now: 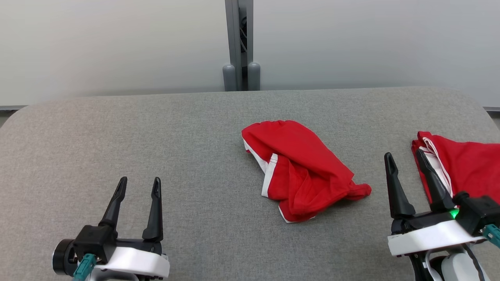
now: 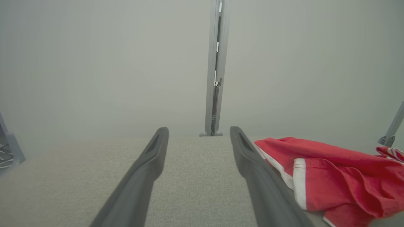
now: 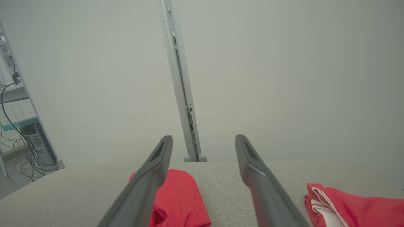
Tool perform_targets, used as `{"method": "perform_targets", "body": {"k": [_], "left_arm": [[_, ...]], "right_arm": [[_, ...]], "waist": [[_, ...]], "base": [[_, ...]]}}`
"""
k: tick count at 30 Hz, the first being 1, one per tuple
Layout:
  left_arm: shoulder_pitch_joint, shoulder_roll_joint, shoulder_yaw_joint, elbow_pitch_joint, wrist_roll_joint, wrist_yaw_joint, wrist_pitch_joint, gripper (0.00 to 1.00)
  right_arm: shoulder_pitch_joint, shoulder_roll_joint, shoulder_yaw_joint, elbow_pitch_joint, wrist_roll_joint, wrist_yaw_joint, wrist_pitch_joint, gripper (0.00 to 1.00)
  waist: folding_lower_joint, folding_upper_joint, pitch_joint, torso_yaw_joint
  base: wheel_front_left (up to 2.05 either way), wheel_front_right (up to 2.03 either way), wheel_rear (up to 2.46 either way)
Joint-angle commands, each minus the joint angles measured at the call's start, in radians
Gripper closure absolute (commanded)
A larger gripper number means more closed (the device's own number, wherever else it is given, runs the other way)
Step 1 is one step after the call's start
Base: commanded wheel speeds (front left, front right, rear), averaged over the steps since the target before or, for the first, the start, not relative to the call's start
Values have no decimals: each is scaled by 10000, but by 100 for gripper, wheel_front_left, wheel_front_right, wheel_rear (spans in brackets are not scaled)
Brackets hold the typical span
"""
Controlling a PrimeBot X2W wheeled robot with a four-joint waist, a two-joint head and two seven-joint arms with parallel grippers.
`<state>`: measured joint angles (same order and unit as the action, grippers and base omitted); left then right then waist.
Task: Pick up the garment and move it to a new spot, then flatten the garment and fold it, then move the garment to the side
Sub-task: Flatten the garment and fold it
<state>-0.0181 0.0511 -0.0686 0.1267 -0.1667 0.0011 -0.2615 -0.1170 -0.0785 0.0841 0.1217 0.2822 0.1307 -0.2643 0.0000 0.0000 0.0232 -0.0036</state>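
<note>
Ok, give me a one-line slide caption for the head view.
Open left gripper and right gripper above grey table; crumpled red garment between them, second red garment at right.

Left hand [image 1: 138,186] sits low at the left, fingers spread and pointing forward. Right hand [image 1: 406,160] mirrors it at the right, fingers apart, empty.

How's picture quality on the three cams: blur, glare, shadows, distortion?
Head view: sharp, soft even light, hardly any shadow under the crumpled red garment with white trim on the grey fabric tabletop, no glare. Left wrist view: left gripper's dark fingers blurred close up, backdrop hazy. Right wrist view: right gripper's fingers equally soft; the grey metal post leans.
</note>
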Motion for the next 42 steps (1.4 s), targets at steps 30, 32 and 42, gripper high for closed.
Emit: {"method": "perform_targets", "body": {"k": [30,32,42], "left_arm": [[-600,11,-859,309,-959,469,-28,0],[-642,12,-926,295,-1032,506,-28,0],[-705,12,-1113,305,-1213,619,-28,0]], "right_arm": [[-2674,-1306,4098,4040,3250,2,2212,0],[-2901,-1401,4088,4328,3198,4,2582,0],[-3396,-1602,4425,4572,3303,4,3595,100]], "waist": [[0,0,746,1551],[0,0,793,1695],[0,0,872,2071]], "base": [[0,0,0],[0,0,0],[0,0,0]]}}
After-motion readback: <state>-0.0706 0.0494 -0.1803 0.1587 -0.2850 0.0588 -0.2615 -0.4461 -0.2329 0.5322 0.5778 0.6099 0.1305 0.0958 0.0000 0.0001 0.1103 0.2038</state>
